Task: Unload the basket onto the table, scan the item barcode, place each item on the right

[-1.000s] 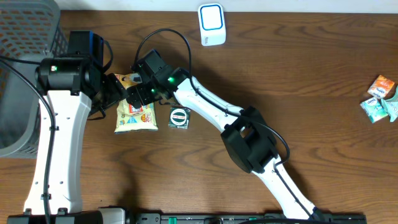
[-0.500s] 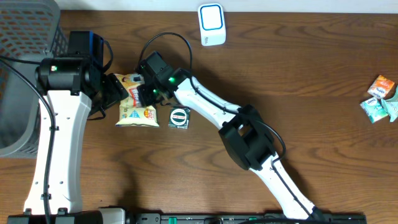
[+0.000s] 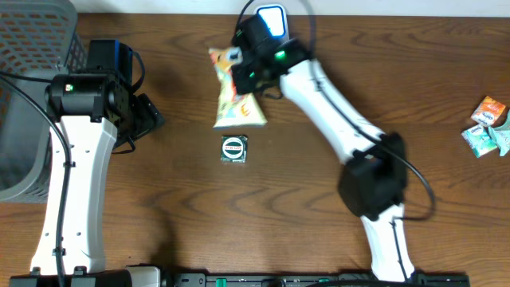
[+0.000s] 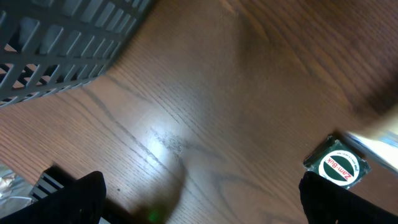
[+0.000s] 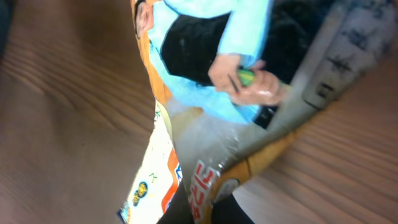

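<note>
Right gripper [image 3: 241, 70] is at the top centre of the overhead frame, jaws clamped on the right side of the snack bag [image 3: 237, 102]. The yellow and orange bag trails down-frame from the grip, just left of the white scanner [image 3: 273, 19] at the top edge. The right arm covers part of that scanner. In the right wrist view the snack bag [image 5: 186, 118] fills the picture, crumpled, with wood grain behind it. At centre left, the left gripper [image 3: 151, 118] sits near the grey basket [image 3: 32, 48], jaws wide apart over bare wood. A square packet [image 3: 233, 149] with a round label lies flat mid-frame, below the bag and apart from both grippers. A few small packets [image 3: 488, 126] lie at the right edge
</note>
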### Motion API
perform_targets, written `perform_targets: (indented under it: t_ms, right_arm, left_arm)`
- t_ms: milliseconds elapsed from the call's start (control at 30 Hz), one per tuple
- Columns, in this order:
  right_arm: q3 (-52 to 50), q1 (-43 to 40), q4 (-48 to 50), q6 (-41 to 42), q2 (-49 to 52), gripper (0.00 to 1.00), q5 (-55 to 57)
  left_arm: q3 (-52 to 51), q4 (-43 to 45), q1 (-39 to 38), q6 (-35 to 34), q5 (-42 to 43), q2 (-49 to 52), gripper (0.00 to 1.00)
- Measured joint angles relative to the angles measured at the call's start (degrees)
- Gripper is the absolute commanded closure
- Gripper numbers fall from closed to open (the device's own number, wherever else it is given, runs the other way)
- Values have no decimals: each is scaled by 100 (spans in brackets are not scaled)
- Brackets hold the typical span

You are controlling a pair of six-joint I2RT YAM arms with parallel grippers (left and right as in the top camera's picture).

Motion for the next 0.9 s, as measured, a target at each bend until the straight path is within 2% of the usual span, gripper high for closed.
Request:
perform_targets:
  t_ms: [233, 400, 533, 633, 667, 733, 833, 900]
  right_arm:
    - [17, -146, -1117, -280, -935, 99, 828]
    - [4, -155, -2039, -509, -841, 99, 1744]
    - [0, -208, -2409, -588, -577, 99, 2238]
    - [0, -275, -2535, -619, -273, 93, 2411]
    - [0, -293, -2546, -625, -186, 87, 2444]
    - [0, -313, -2614, -647, -13, 60, 2500]
    - [0, -343, -2754, -671, 162, 53, 2546]
    - [0, -348, -2796, -688, 216, 53, 2570]
  left_arm:
    - [0, -2, 0, 2, 0, 0, 2]
    - [0, 0, 0, 0, 0, 0, 2]
    - [0, -2, 0, 2, 0, 0, 2]
    - [0, 0, 0, 0, 0, 0, 2]
    - [0, -2, 0, 2, 0, 0, 2]
    - [0, -2, 0, 0, 0, 0, 2]
    - [0, -2, 0, 0, 0, 0, 2]
    - [0, -2, 0, 0, 0, 0, 2]
